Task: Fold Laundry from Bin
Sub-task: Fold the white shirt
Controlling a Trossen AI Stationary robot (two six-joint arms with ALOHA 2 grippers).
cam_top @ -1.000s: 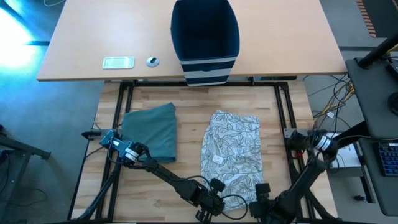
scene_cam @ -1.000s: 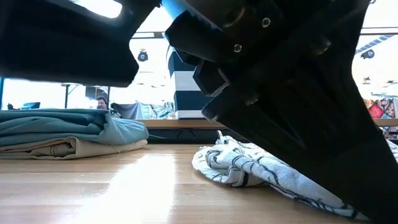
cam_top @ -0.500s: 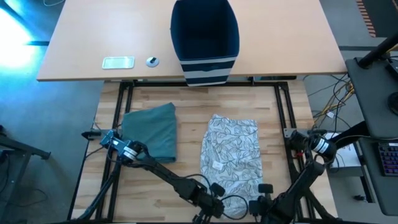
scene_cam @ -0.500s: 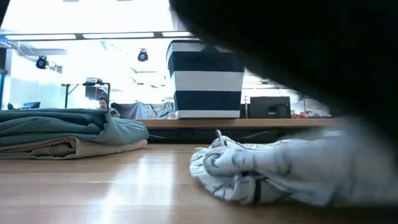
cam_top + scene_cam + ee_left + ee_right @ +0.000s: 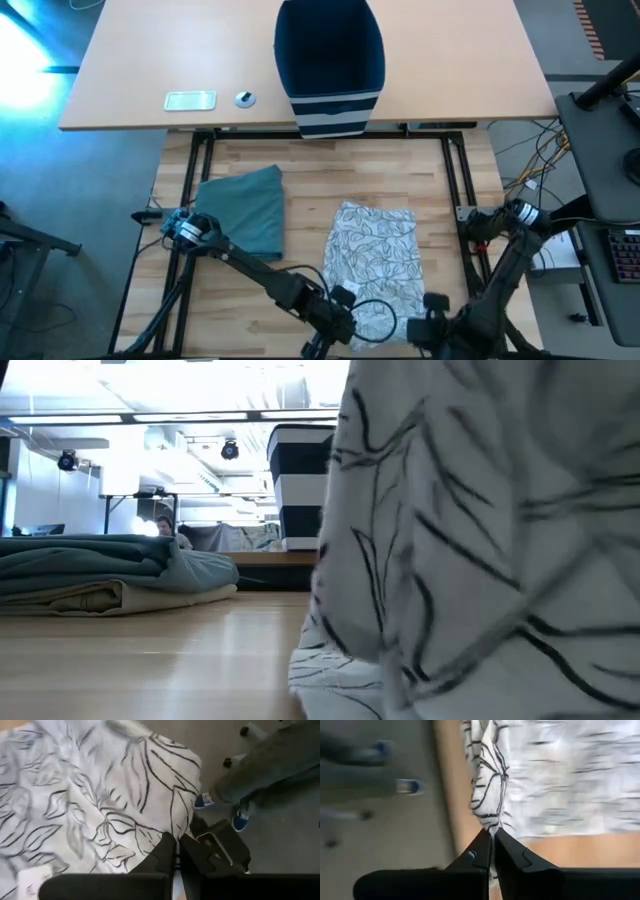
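Leaf-print garment soft cloth; table glossy wood.

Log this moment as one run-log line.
left gripper: shut on leaf-print garment near edge | right gripper: shut on same edge | teal garment: folded | bin: back table

Bright overhead light, blurred right wrist view.

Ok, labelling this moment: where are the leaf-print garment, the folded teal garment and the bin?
leaf-print garment [image 5: 375,255], high view, middle of the cloth.
folded teal garment [image 5: 243,212], high view, its top face.
bin [image 5: 333,108], high view, striped front wall.
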